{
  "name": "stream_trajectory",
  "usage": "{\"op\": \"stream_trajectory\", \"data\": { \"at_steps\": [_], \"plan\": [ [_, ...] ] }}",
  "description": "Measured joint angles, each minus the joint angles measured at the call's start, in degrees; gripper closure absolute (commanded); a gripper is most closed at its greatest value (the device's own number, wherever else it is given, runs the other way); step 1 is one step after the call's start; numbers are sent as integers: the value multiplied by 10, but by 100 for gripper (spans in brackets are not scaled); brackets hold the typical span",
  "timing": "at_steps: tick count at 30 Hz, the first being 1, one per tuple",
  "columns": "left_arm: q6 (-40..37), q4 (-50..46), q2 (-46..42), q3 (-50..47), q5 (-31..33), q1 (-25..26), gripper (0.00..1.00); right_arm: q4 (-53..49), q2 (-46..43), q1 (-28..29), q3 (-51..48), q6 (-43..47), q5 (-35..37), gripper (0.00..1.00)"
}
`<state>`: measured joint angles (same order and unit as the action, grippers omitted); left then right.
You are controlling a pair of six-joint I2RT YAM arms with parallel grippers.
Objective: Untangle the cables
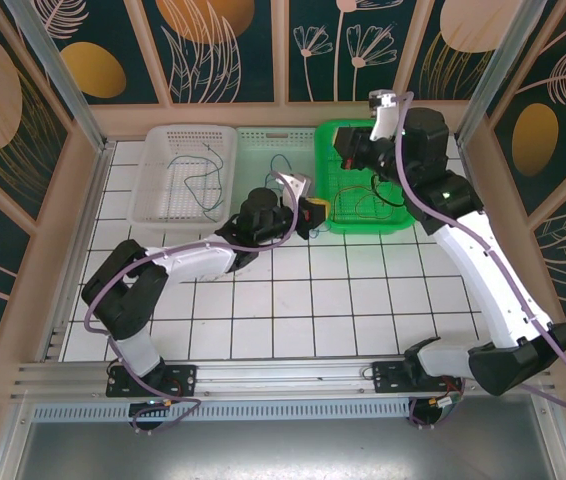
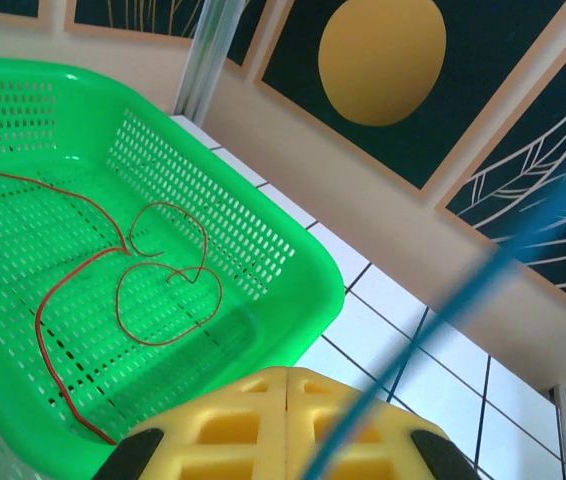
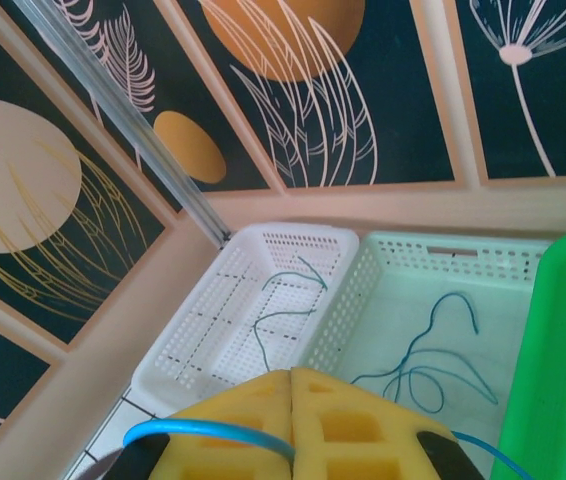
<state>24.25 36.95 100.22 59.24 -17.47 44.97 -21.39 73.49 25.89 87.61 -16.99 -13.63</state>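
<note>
Both the left tool (image 2: 285, 395) and right tool (image 3: 292, 400) pinch blue cable (image 2: 468, 295), so a hard tug probably snaps it or slips it loose.

Green basket (image 1: 363, 228) as landmark. Pale mint basket (image 1: 275, 135) touches its left side, with the white basket (image 1: 148, 180) left of that. White tiled table (image 1: 313, 300) lies in front of it. Dark floral wall panels (image 1: 213, 50) and an aluminium post (image 2: 208, 50) stand behind it.
</note>
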Motion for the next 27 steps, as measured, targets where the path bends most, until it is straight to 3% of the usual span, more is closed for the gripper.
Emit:
{"op": "stream_trajectory", "data": {
  "at_steps": [15,18,23,27],
  "plan": [
    [6,10,0,-37,-1,2,100,-62,28,-52,36,19,-15,100],
    [9,10,0,-44,-1,2,96,-75,36,-53,41,29,-15,100],
    [13,-13,0,-46,6,4,79,-68,40,-53,39,47,-15,100],
    [13,-49,0,-41,28,4,78,-42,39,-49,21,52,-23,100]
  ]
}}
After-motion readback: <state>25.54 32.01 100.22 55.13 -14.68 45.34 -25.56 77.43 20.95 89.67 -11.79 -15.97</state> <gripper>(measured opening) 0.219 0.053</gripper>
